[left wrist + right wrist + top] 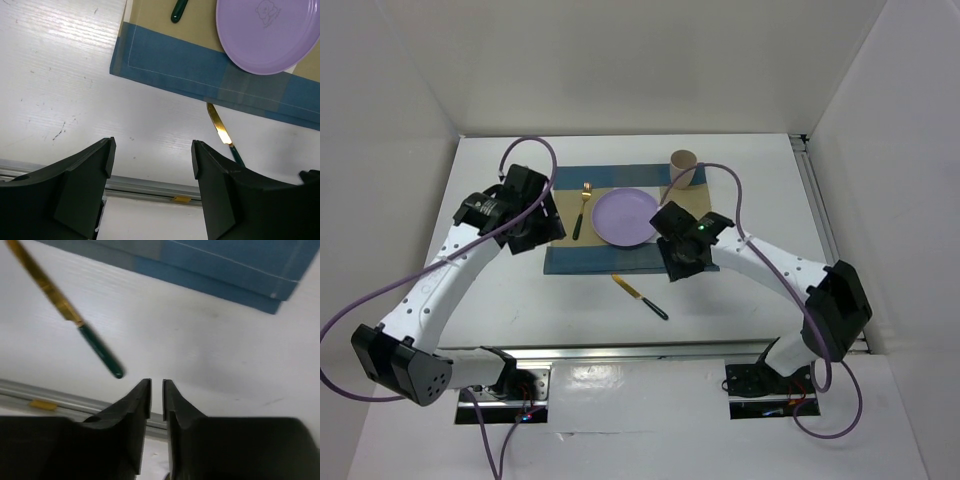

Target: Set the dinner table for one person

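The white dinner table (520, 310) carries a blue-and-tan striped placemat (610, 258). On the placemat lie a purple plate (625, 216) and, to its left, a gold fork with a dark green handle (583, 208). A tan cup (683, 160) stands at the placemat's far right corner. A gold knife with a green handle (640, 297) lies on the bare table in front of the placemat. My left gripper (536, 230) hovers over the placemat's left edge, open and empty (152, 155). My right gripper (682, 258) is over the placemat's near right corner, slightly open and empty.
A metal rail (650, 352) runs along the near table edge and another (817, 200) along the right side. White walls close in the back and sides. In the right wrist view the knife (65, 315) lies to the left of my fingers.
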Controlling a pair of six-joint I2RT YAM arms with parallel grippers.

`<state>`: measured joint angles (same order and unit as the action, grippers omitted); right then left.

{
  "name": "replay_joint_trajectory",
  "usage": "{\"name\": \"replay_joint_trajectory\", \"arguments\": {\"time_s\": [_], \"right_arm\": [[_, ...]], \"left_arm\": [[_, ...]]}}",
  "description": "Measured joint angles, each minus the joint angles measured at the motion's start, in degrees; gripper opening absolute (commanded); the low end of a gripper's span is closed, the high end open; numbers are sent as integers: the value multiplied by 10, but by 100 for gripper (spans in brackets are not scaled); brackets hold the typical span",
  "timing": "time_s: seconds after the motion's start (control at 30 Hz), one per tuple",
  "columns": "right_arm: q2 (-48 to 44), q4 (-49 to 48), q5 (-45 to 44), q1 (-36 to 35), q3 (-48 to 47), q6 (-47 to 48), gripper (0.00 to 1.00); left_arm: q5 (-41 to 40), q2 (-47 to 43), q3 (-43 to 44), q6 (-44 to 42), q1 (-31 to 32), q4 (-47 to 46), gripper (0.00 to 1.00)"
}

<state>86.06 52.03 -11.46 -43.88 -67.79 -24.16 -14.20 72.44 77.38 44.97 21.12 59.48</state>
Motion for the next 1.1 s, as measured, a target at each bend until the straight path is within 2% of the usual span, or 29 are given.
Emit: {"name": "replay_joint_trajectory", "arguments": {"time_s": [0.1, 0.2, 0.37, 0.43, 0.7, 0.73, 0.87, 0.9, 1.1], "right_arm": [[8, -29, 36, -17, 1, 38, 67], [36, -63, 64, -47, 9, 64, 72], [85, -106, 99, -83, 30, 91, 72], [99, -122, 109, -87, 42, 96, 69], [132, -170, 124, -91, 84, 106, 44], [132, -174, 123, -95, 85, 106, 31], [131, -179, 108, -125, 85, 100, 3], [130, -177, 102, -136, 85, 95, 0], [100, -109, 87, -171, 83, 71, 0]], "left_arm": [[1, 3, 0, 0, 0, -5, 79], [2, 5, 0, 0, 0, -10, 79], [2, 8, 0, 0, 0, -10, 79], [2, 8, 0, 0, 0, -10, 79], [1, 9, 0, 0, 0, -10, 79], [1, 9, 0, 0, 0, -10, 79], [1, 9, 0, 0, 0, -10, 79], [1, 9, 0, 0, 0, -10, 79], [2, 16, 0, -2, 0, -10, 79]]}}
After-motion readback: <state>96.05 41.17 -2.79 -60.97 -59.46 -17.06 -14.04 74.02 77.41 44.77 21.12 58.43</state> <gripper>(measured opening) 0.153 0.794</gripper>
